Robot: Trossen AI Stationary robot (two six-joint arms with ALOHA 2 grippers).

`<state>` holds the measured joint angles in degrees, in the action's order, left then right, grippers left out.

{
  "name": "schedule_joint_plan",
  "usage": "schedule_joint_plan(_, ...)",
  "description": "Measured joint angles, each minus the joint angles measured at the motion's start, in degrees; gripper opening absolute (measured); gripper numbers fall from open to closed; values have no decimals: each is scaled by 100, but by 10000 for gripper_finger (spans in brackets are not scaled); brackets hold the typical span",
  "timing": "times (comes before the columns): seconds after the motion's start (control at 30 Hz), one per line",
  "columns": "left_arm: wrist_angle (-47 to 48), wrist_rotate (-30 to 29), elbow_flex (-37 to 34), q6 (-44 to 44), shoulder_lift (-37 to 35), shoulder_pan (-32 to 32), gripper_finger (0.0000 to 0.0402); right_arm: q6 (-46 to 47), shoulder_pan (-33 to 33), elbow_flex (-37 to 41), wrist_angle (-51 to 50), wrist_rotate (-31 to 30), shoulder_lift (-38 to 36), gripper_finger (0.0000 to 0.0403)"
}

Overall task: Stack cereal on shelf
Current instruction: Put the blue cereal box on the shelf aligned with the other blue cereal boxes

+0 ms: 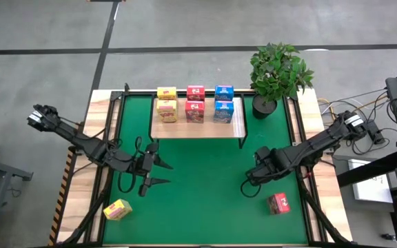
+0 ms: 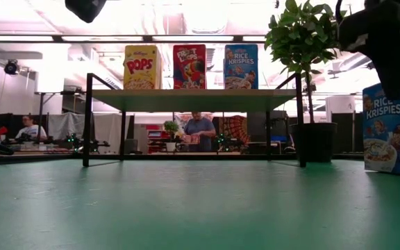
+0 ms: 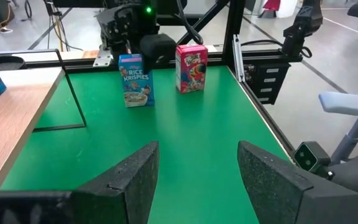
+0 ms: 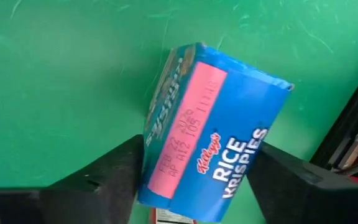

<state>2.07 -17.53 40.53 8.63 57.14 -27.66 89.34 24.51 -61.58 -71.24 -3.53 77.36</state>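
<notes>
Right gripper [image 4: 194, 180]: your jaws stand spread around the blue box [image 4: 213, 146] – not clamped.
Left gripper [image 1: 163, 173]: open over bare mat [image 1: 205, 207].
Shelf [image 1: 198, 129]: front edge unoccupied.

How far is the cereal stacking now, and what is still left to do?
Done: six boxes stand on the shelf. In hand: a blue box stands on the green mat between the fingers of the open right claw, not lifted. Left: that blue box, the yellow box and the red box, all on the mat. The left claw is open and empty.
</notes>
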Motion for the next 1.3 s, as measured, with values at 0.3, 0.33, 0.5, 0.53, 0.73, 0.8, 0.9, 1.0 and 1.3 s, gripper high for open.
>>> schedule_joint_plan(0.3,-1,-4,0,-56,0,0,201,-104,0,-290,-2,32,0,179)
schedule_joint_plan(0.33,-2,-4,0,-57,0,0,201,-133,0,-329,0,0,0,175)
schedule_joint_plan(0.5,0,-4,0,-57,0,0,201,-205,0,-497,-2,-98,0,151)
schedule_joint_plan(0.53,0,-5,0,-57,0,0,201,-253,0,-542,-4,-101,0,147)
schedule_joint_plan(0.73,2,-4,0,-59,0,0,201,-922,-2,-1169,11,-602,0,136)
schedule_joint_plan(0.8,2,-4,0,-60,0,0,201,-1292,-3,-1480,48,-842,0,137)
schedule_joint_plan(0.9,2,-5,0,-60,0,0,201,-1874,-4,-1955,194,-1236,21,140)
schedule_joint_plan(1.0,-13,-6,0,-60,0,0,201,-2496,-48,-2497,305,-1553,145,141)
schedule_joint_plan(1.3,-61,-6,0,-60,0,0,201,-4851,-506,-4254,84,-2009,850,141)
